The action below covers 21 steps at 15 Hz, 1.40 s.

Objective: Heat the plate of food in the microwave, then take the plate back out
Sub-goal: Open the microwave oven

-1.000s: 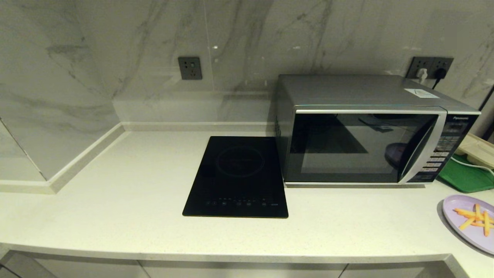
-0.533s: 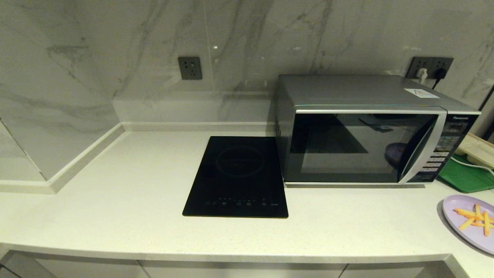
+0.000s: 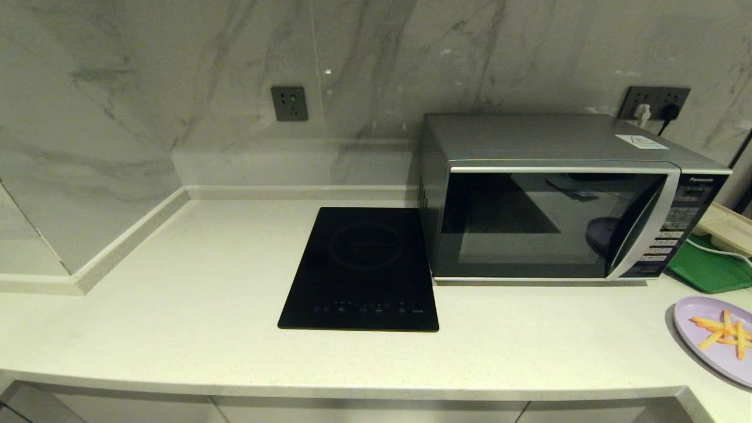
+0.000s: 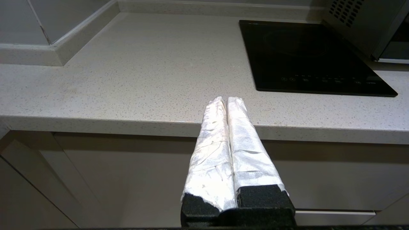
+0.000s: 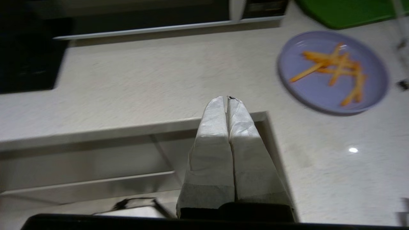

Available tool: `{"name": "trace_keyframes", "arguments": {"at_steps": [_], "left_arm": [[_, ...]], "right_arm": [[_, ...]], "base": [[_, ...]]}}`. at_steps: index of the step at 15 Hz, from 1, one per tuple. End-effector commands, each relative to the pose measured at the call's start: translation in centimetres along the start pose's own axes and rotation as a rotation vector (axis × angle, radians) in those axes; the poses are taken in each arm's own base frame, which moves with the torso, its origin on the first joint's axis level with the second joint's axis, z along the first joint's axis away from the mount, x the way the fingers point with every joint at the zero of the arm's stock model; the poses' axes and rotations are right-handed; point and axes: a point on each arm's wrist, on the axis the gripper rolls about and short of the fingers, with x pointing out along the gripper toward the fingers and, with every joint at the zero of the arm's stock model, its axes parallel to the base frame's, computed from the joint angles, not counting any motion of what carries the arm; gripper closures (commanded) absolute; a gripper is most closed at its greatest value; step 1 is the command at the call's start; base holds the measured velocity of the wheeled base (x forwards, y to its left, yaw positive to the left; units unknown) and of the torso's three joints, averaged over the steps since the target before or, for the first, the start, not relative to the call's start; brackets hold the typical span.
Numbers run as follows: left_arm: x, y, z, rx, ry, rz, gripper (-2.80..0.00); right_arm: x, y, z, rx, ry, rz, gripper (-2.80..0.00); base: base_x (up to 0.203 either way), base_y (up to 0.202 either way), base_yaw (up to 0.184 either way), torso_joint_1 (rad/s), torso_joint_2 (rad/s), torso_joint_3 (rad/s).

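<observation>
Lilac plate of food [image 3: 718, 338] lies flat beside closed microwave [image 3: 564, 200]; left gripper [image 4: 226, 99] and right gripper [image 5: 226, 99] pressed together

A pale speckled tabletop [image 3: 194, 305] is bounded at the rear and on the left by a marble-patterned wall [image 3: 176, 70]. A flat black induction hob [image 3: 361, 267] is laid on the tabletop, with a row of touch controls along its front edge; the hob is also seen in the left wrist view [image 4: 306, 54]. A grey wall socket [image 3: 289, 104] is mounted on the wall above the hob. A second socket [image 3: 657, 101], with two plugs inserted, is located further right. A green tray [image 3: 708, 270] is positioned at the far right of the tabletop, and a cream-coloured object [image 3: 725, 226] with a white cable rests on it. Cabinet fronts [image 4: 127, 179] are visible beneath the tabletop edge.
</observation>
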Motion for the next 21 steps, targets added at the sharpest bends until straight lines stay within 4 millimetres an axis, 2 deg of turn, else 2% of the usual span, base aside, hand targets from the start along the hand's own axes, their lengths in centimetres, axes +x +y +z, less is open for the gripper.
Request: {"name": "trace_keyframes", "arguments": {"at_steps": [1,2,3,6,9,11,13,17,21], "left_arm": [[0.0,0.0,0.0,-0.001,0.000,0.000,0.00],[0.0,0.0,0.0,-0.001,0.000,0.000,0.00],[0.0,0.0,0.0,-0.001,0.000,0.000,0.00],[0.0,0.0,0.0,0.000,0.000,0.000,0.00],[0.0,0.0,0.0,-0.001,0.000,0.000,0.00],[0.0,0.0,0.0,-0.001,0.000,0.000,0.00],[0.0,0.0,0.0,-0.001,0.000,0.000,0.00],[0.0,0.0,0.0,0.000,0.000,0.000,0.00],[0.0,0.0,0.0,-0.001,0.000,0.000,0.00]], "right_arm": [[5.3,0.8,2.5,-0.079,0.136,-0.172,0.00],[7.1,1.0,3.4,-0.113,0.141,-0.253,0.00],[8.9,1.2,4.0,-0.144,0.151,-0.316,-2.80],[15.0,2.5,4.9,-0.219,0.190,-0.465,-2.80],[19.4,5.7,4.2,-0.295,0.192,-0.534,-2.80],[21.8,7.8,4.7,-0.287,0.152,-0.564,-2.80],[23.2,9.3,5.5,-0.272,0.114,-0.562,-2.80],[26.2,10.5,6.0,-0.269,0.093,-0.641,-2.80],[28.2,9.7,7.4,-0.230,0.065,-0.708,-2.80]], "base": [[0.000,0.000,0.000,0.000,0.00,0.000],[0.000,0.000,0.000,0.000,0.00,0.000],[0.000,0.000,0.000,0.000,0.00,0.000],[0.000,0.000,0.000,0.000,0.00,0.000],[0.000,0.000,0.000,0.000,0.00,0.000],[0.000,0.000,0.000,0.000,0.00,0.000],[0.000,0.000,0.000,0.000,0.00,0.000],[0.000,0.000,0.000,0.000,0.00,0.000],[0.000,0.000,0.000,0.000,0.00,0.000]]}}
